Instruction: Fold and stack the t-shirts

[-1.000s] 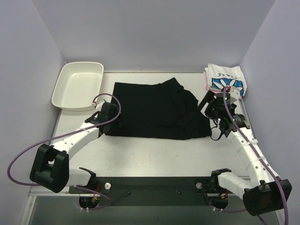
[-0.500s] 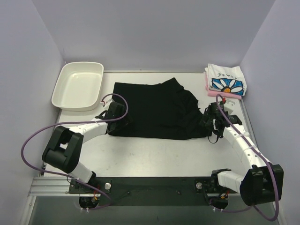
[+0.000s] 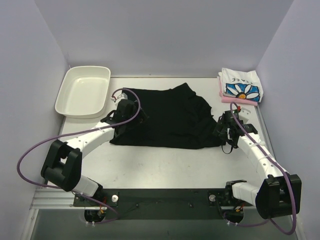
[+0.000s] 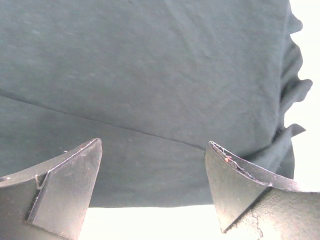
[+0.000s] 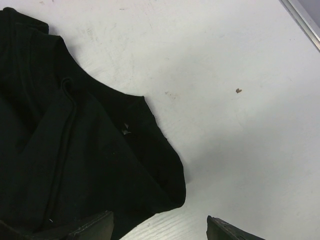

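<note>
The black shirt [image 3: 170,117] lies spread across the middle of the bench [image 3: 165,165]. Its left half is flat and its right side is bunched into creases, with a rounded corner poking out toward the near edge. It looks soft, light and limp, so I'd expect it to sag and slide on itself when lifted. It is better pinched at a hem or corner, catching every layer, than mid-panel. The left hand [image 4: 153,145] hovers over the shirt's left part, fingers spread wide with nothing between them. The right hand [image 5: 160,217] sits low at that near right corner, fingers apart and clamping no cloth that I can see. At the far right, the daisy shirt [image 3: 242,89] rests folded on the pink shirt [image 3: 221,95], and a white tray [image 3: 67,97] sits far left.
</note>
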